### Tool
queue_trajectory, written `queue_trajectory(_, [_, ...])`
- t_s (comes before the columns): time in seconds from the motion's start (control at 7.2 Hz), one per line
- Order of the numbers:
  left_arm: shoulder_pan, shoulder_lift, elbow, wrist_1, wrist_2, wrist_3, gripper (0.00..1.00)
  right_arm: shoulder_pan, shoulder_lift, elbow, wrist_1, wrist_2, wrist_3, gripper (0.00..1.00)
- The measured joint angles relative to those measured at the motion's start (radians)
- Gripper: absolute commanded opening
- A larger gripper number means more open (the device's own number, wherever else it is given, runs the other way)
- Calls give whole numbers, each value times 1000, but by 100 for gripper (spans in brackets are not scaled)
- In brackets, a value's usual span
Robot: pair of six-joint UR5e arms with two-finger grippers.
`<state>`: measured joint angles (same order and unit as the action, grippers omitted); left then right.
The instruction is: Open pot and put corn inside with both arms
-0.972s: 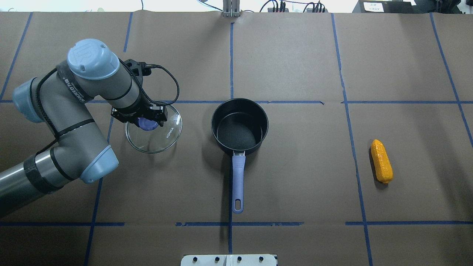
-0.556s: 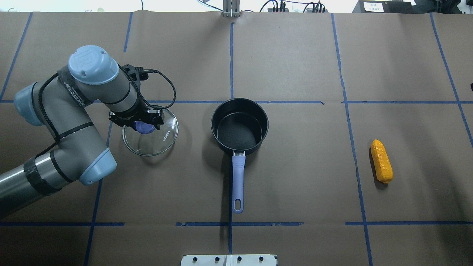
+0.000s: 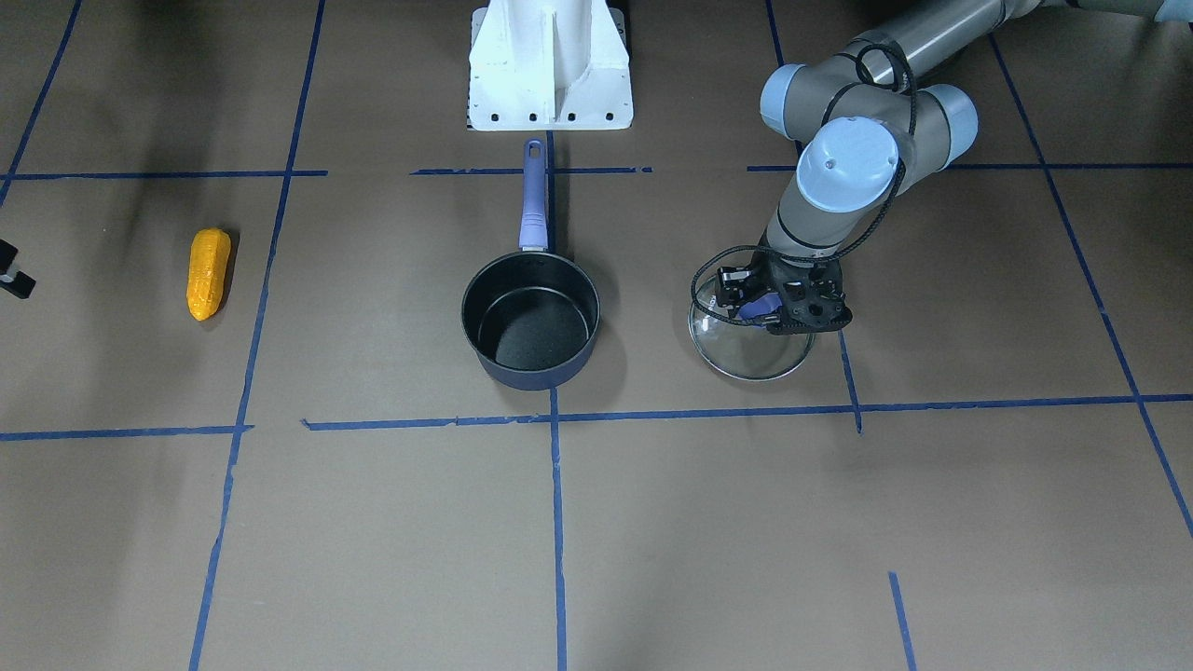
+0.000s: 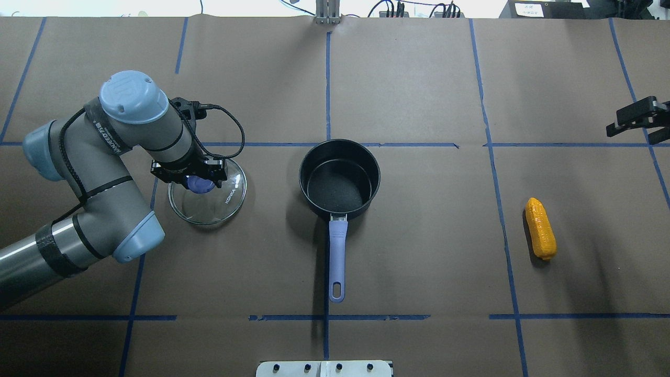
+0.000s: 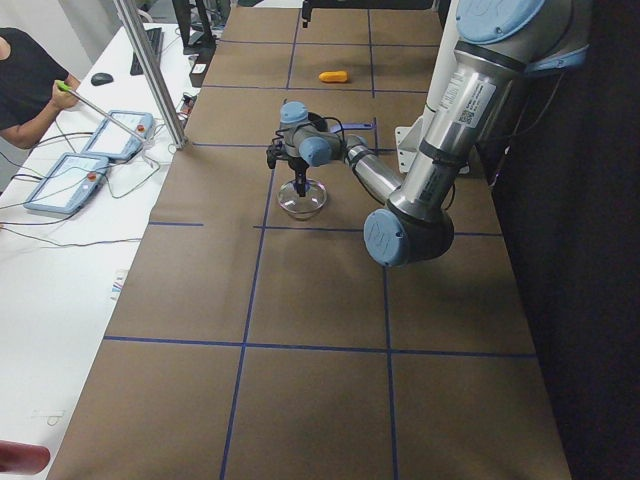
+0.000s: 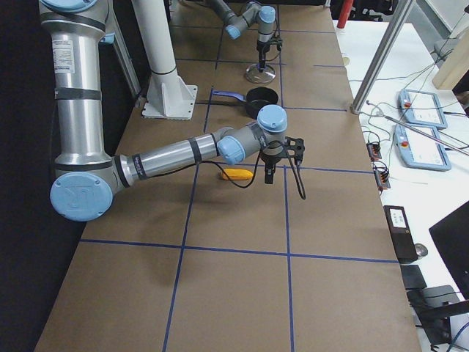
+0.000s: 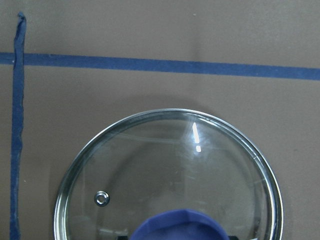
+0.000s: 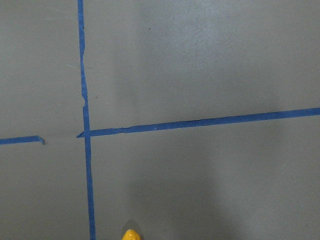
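Item 1: pot (image 4: 335,191), uncovered and empty at table (image 4: 419,78) centre, purple handle (image 4: 337,251) pointing toward the robot.
Item 2: glass lid (image 4: 214,207), left of the pot and apart from it; contact with the table cannot be judged.
Item 3: left gripper (image 4: 194,179), jaws clamped on the lid's blue knob (image 4: 201,187).
Item 4: corn (image 4: 540,229), lying on the table well right of the pot.
Item 5: right gripper (image 4: 639,120), beyond the corn at the table's right edge, holding nothing visible; jaws fully open.
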<state>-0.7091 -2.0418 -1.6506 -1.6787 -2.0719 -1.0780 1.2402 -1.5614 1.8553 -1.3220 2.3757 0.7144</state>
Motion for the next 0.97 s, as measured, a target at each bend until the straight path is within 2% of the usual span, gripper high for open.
queue_trajectory(0.56, [-1, 4, -9, 2, 3, -4, 100, -82, 1, 3, 18, -42, 41, 100])
queue_trajectory(0.97, [-19, 3, -49, 23, -1, -4, 100, -233, 7, 2, 71, -148, 181, 100])
